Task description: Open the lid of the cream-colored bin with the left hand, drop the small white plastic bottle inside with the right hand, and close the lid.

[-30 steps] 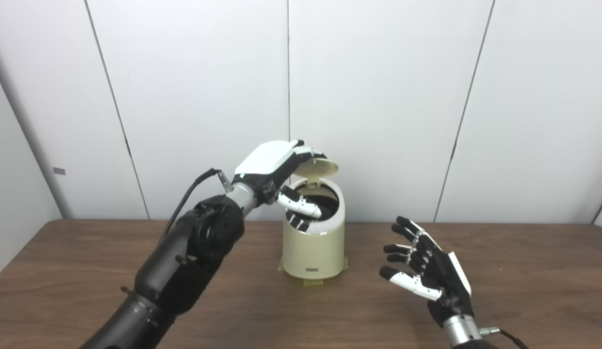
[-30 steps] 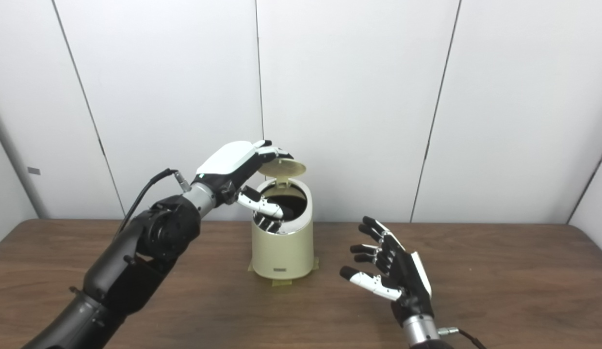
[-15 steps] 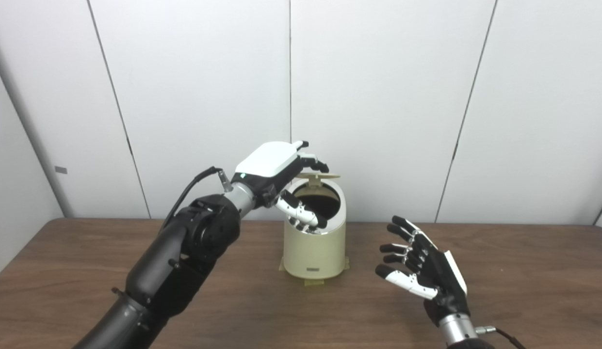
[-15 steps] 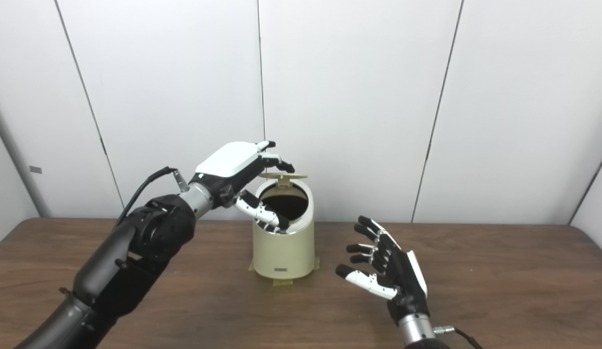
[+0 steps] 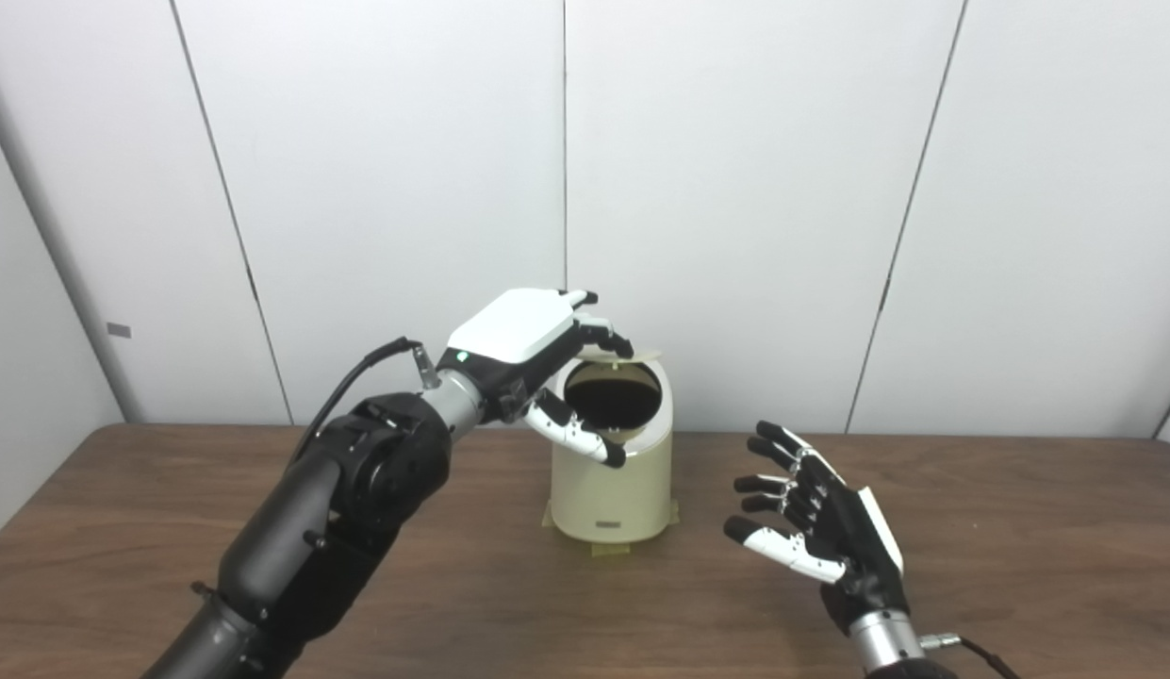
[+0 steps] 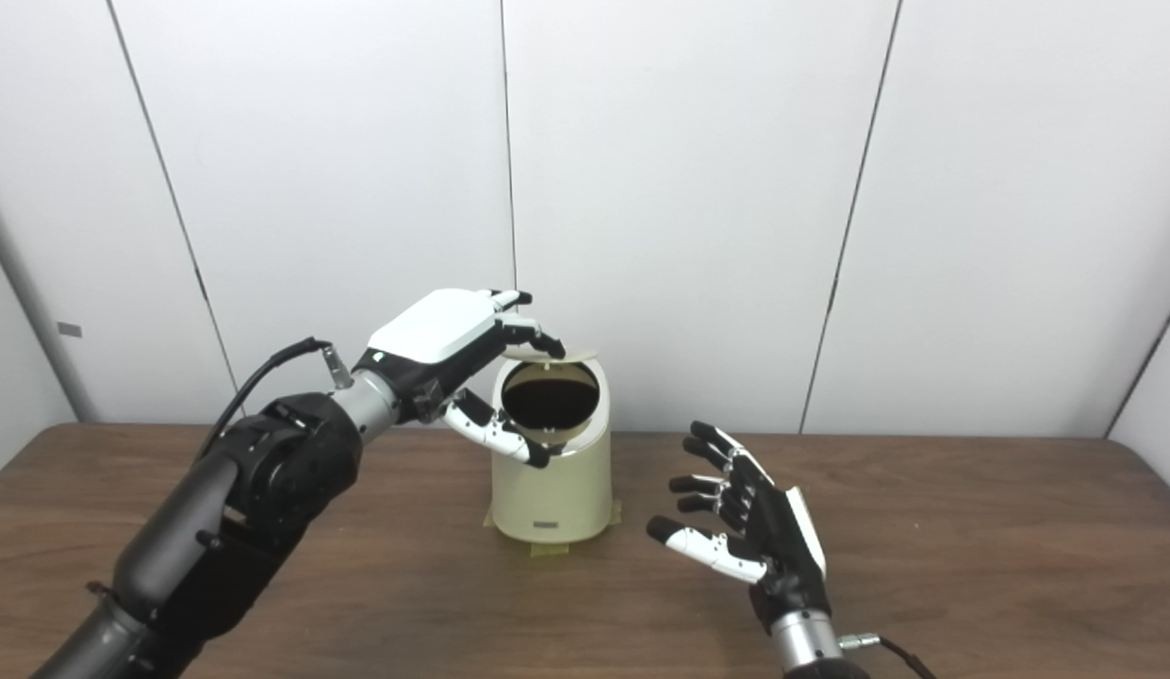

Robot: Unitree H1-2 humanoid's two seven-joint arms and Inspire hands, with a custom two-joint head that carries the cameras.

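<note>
Left eye view shows the bin (image 5: 611, 476) on the table (image 5: 1018, 528), its lid (image 5: 632, 355) raised under the left hand's (image 5: 533, 354) spread fingertips (nothing gripped). Right of the bin the right hand (image 5: 820, 528) hovers empty, fingers splayed. The bin's small front label is unreadable; no bottle shows.

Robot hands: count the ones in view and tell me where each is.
2. The left hand is raised at the cream-colored bin, fingers over its raised lid. The right hand hovers open, empty, over the table right of the bin.
</note>
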